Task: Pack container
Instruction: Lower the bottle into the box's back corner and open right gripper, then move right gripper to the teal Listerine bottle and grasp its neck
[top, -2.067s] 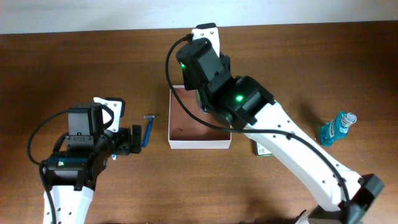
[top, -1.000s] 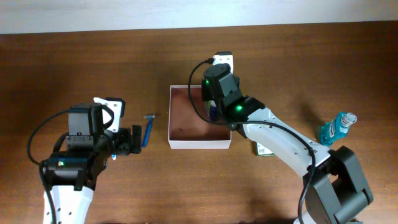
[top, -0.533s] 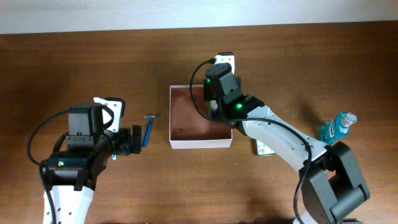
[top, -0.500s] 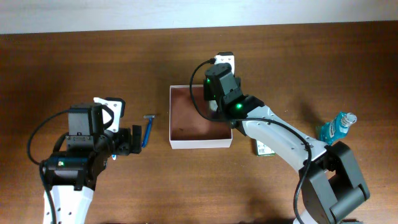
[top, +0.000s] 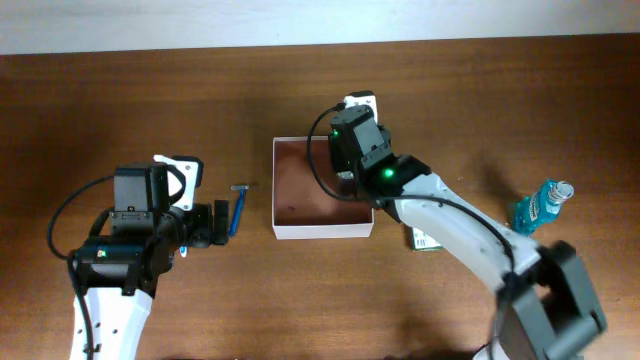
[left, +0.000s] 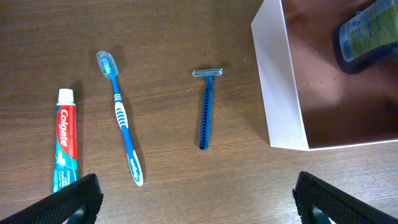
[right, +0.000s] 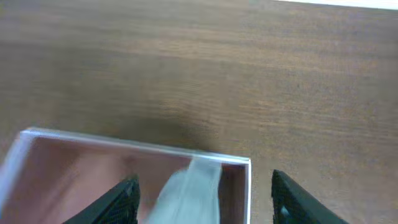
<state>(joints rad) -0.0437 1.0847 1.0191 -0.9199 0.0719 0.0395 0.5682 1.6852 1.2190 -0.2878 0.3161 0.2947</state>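
Observation:
The container (top: 298, 197), a shallow square box with white walls and a reddish-brown floor, sits mid-table. My right gripper (top: 347, 172) hovers over its back right part. In the right wrist view its jaws (right: 202, 200) stand apart, and a pale blurred object (right: 186, 193) is loose between them inside the container (right: 124, 144). The left wrist view shows a dark labelled bottle (left: 370, 34) standing in the container (left: 280, 81). My left gripper (top: 215, 222) stays left of the box, wide open (left: 199, 202) and holding nothing.
A blue razor (left: 206, 109), a blue toothbrush (left: 121, 124) and a red-and-white toothpaste tube (left: 64, 148) lie on the wood left of the box. A blue mouthwash bottle (top: 543, 205) stands far right. A small green-and-white pack (top: 422, 240) peeks out under the right arm.
The right gripper's jaws have spread apart over the container, letting go of the bottle, which now rests in the box. The left arm has barely moved.

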